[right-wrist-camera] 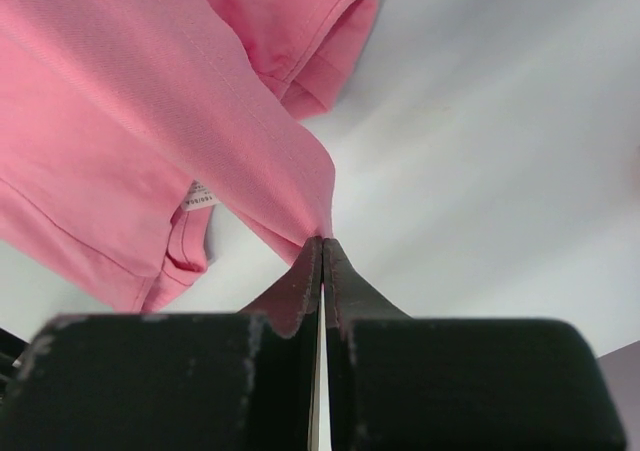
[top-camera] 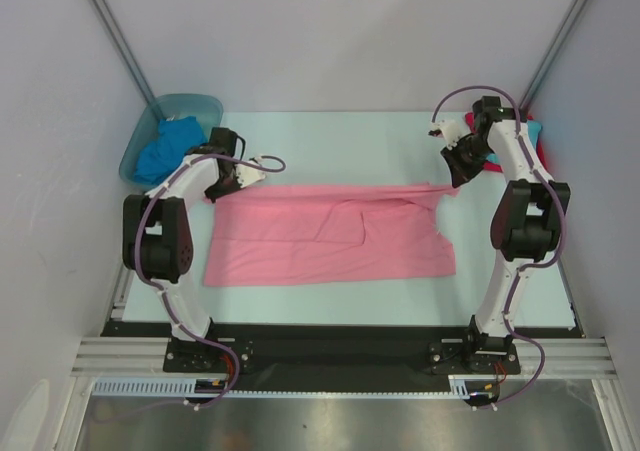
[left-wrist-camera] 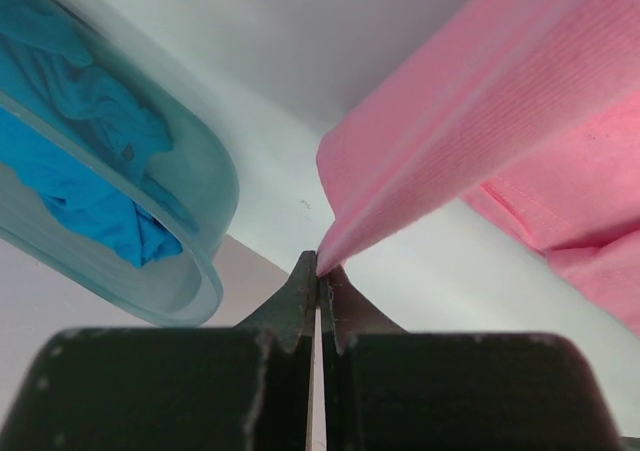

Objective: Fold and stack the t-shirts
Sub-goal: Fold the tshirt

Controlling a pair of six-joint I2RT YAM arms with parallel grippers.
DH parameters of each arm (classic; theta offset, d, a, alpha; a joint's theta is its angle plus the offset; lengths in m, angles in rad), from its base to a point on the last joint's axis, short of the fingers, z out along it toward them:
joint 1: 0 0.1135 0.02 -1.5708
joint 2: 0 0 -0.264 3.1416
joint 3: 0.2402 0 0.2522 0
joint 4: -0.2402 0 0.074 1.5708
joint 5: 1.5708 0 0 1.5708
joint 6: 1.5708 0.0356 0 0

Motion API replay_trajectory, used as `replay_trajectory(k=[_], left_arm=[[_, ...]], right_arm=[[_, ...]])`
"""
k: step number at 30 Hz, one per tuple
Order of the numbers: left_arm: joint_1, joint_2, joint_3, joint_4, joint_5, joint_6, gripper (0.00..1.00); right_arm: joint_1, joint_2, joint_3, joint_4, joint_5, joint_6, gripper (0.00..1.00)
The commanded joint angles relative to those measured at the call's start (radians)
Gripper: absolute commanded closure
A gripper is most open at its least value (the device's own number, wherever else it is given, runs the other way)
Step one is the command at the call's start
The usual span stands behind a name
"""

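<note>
Pink shirt (top-camera: 330, 236) lies spread across the middle of the table (top-camera: 330, 131), long side running left to right, near edge flat on the surface. Left gripper (top-camera: 240, 178) is clamped on the shirt's far left corner; in the left wrist view the fingers are pressed together with a point of pink hem pinched at their tips. Right gripper (top-camera: 458, 176) is clamped on the far right corner; the right wrist view shows its fingers closed the same way on a peak of pink cloth, with a sleeve opening and a small white label (right-wrist-camera: 200, 196) showing beyond. The far edge runs nearly straight between the two grippers. A fold ridge crosses the cloth right of centre. Tub (top-camera: 140, 146) sits at the far left corner of the table, just beyond the left gripper, with a blue shirt (top-camera: 165, 151) bunched inside. At the far right, behind the right arm, bits of turquoise cloth (top-camera: 533, 128) and red cloth (top-camera: 545, 154) show; mostly hidden, arrangement unclear.
</note>
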Motion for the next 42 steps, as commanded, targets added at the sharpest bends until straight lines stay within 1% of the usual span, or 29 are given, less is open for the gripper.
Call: replay_trajectory(k=[1,6,9,15,19,25,34,42], left_arm=[[0.044,-0.055,0.039,-0.043,-0.019,-0.021,1.0],[0.061,-0.075,0.087,-0.072,0.077,-0.147,1.0],[0.062,-0.097,0.064,-0.082,0.097,-0.178,1.0],[0.074,-0.124,0.01,-0.092,0.104,-0.182,1.0],[0.074,-0.127,0.007,-0.111,0.113,-0.179,1.0],[0.078,-0.123,0.015,-0.132,0.121,-0.167,0.99],[0.085,-0.114,0.032,-0.186,0.155,-0.156,1.0],[0.09,-0.098,0.07,-0.269,0.195,-0.135,1.0]], right_arm=[[-0.035,-0.066,0.041,-0.033,0.056,-0.038,1.0],[-0.037,-0.089,0.034,-0.032,0.038,-0.019,1.0],[-0.035,-0.098,0.028,-0.044,0.026,-0.011,1.0],[-0.029,-0.112,-0.007,-0.099,0.007,-0.038,1.0],[-0.016,-0.098,-0.008,-0.166,-0.002,-0.072,1.0],[0.008,-0.075,-0.017,-0.252,0.002,-0.114,1.0],[0.017,-0.063,-0.035,-0.303,0.038,-0.152,1.0],[0.02,-0.06,-0.029,-0.351,0.085,-0.19,1.0]])
